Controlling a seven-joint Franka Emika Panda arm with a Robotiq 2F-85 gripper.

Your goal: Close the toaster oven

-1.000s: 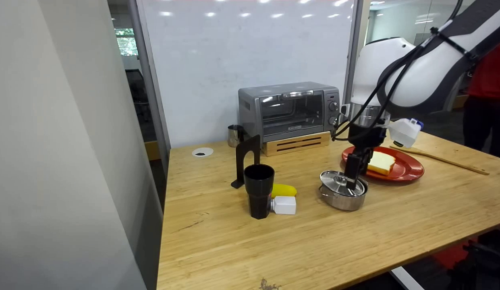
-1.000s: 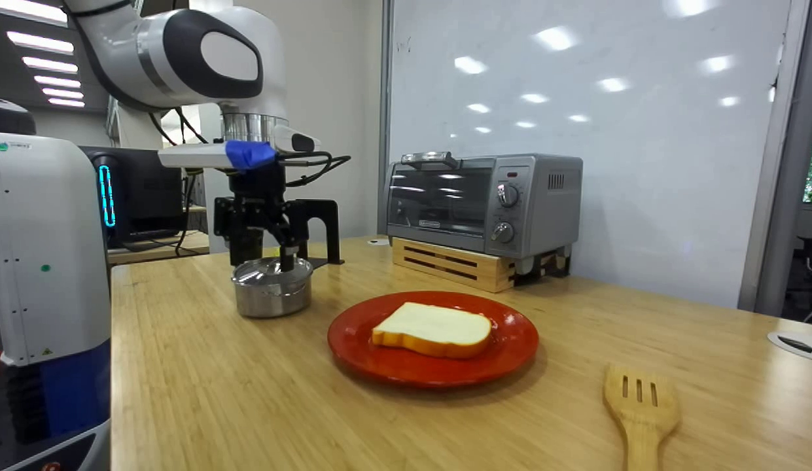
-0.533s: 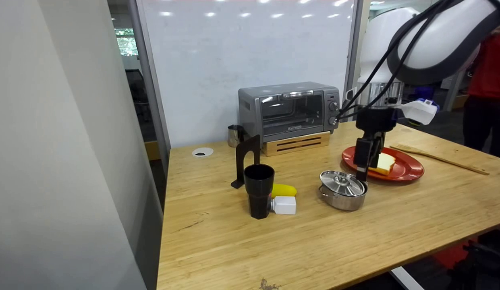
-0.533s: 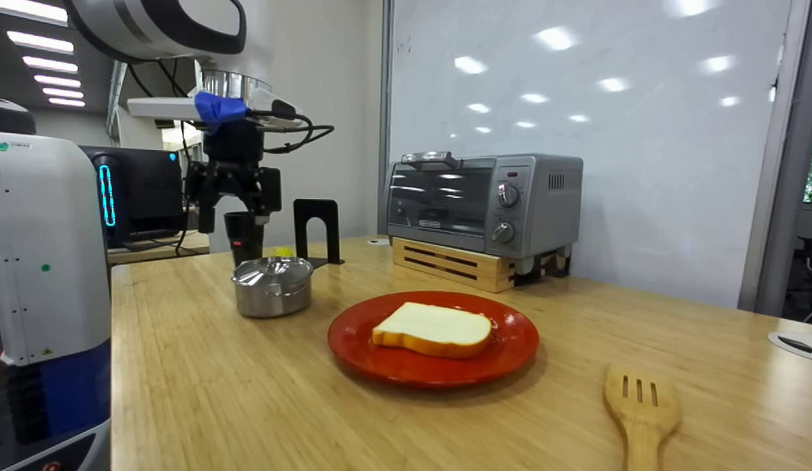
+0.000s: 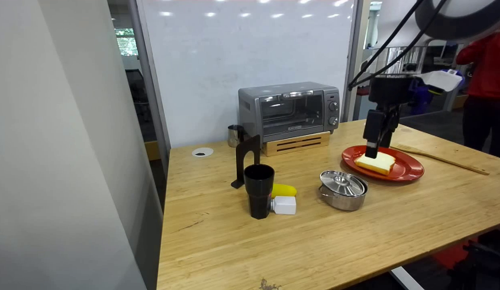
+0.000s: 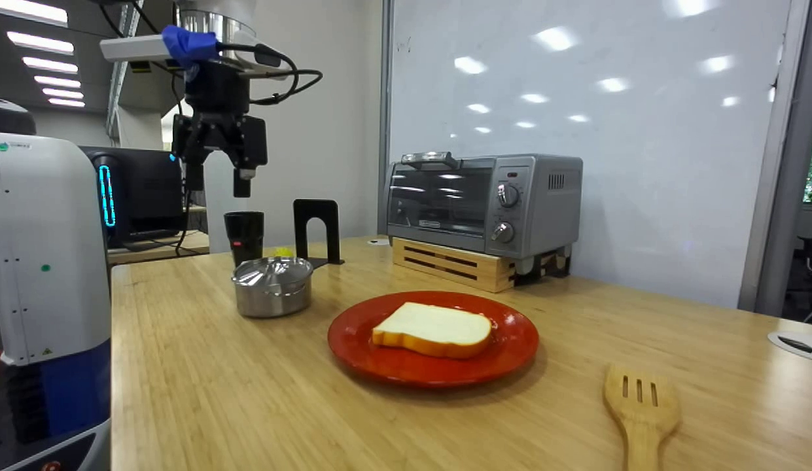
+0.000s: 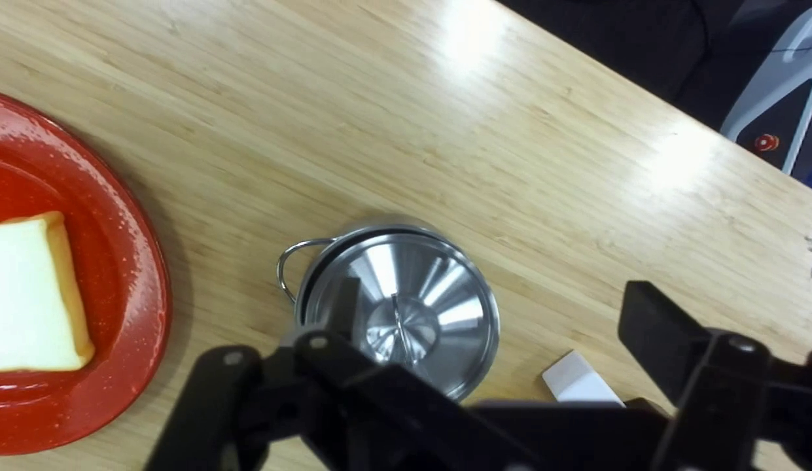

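Observation:
The silver-grey toaster oven (image 5: pixel 290 110) stands on a slatted wooden stand (image 5: pixel 298 144) against the whiteboard; it also shows in an exterior view (image 6: pixel 484 203). Its dark glass door is upright at the front and looks shut or nearly shut, with the bright handle (image 6: pixel 429 159) at its top edge. My gripper (image 6: pixel 218 182) is open and empty, in the air above and behind the pot, well apart from the oven. In the wrist view my gripper (image 7: pixel 497 317) has its fingers wide apart, with table and pot below. The oven is out of the wrist view.
A steel pot (image 6: pixel 273 297) with a lid stands under the gripper. A red plate (image 6: pixel 353 353) holds bread (image 6: pixel 432 327). A black cup (image 5: pixel 259 193), black bookend (image 5: pixel 239 161), white bottle (image 5: pixel 285 205), yellow object (image 5: pixel 284 190), metal jug (image 5: pixel 233 135) and wooden spatula (image 6: pixel 641 399) are around.
My gripper has risen from around the pot's lid and moved up and away, toward the right in an exterior view. The pot, its lid and the oven have not moved.

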